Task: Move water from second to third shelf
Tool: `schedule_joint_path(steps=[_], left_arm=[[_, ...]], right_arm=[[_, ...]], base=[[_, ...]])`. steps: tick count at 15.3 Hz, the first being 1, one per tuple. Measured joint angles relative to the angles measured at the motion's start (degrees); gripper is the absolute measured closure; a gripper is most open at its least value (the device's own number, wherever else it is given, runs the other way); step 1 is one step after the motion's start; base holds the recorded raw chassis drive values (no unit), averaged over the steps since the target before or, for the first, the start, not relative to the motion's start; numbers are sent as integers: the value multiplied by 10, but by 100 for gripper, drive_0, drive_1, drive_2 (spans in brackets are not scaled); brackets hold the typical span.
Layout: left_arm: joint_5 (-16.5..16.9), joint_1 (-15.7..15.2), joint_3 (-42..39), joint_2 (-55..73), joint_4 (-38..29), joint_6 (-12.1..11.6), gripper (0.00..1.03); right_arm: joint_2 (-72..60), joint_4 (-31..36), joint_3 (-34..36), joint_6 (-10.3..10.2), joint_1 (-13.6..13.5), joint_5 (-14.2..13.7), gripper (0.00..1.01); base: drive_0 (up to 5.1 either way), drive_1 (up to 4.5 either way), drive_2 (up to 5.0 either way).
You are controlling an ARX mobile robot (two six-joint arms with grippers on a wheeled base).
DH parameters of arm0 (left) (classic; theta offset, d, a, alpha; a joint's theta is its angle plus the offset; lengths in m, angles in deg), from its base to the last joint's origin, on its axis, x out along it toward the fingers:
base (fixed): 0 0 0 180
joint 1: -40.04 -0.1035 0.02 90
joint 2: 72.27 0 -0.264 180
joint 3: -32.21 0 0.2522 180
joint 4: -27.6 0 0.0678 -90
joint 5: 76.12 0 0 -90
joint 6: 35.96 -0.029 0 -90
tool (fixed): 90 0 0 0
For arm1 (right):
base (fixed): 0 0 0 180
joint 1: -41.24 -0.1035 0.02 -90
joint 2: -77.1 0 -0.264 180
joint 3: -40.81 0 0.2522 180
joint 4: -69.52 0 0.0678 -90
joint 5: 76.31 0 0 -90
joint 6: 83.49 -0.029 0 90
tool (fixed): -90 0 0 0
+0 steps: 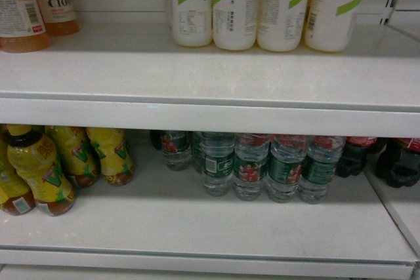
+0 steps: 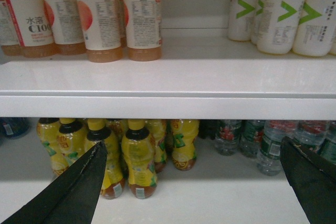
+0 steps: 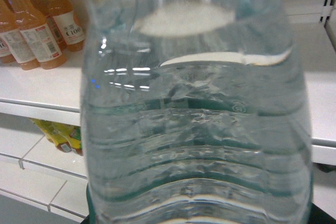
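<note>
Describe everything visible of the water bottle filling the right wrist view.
The water bottle fills nearly the whole right wrist view, very close to the lens. It is clear, ribbed plastic with horizontal ridges, full of water that bends the white shelf edge seen through it. A dark green band shows faintly through its middle and at its base. It appears upright, in front of the shelving, with orange bottles up left behind it. Cap and base are out of frame. The right tool is barely visible at the bottom corners, so any grip cannot be confirmed.

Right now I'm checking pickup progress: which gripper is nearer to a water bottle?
Right. A water bottle fills the right wrist view, right at that gripper, though its jaws are mostly hidden. The left gripper, jaws wide open, hangs before the lower shelf, apart from the water there.
</note>
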Motion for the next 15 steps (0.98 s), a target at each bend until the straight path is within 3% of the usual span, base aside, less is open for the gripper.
schedule_joint_path(steps=[15], left_arm=[[0,0,0,0,0,0,5]], right_arm=[[1,0,0,0,0,1,59]], base=[[-435,213,213]])
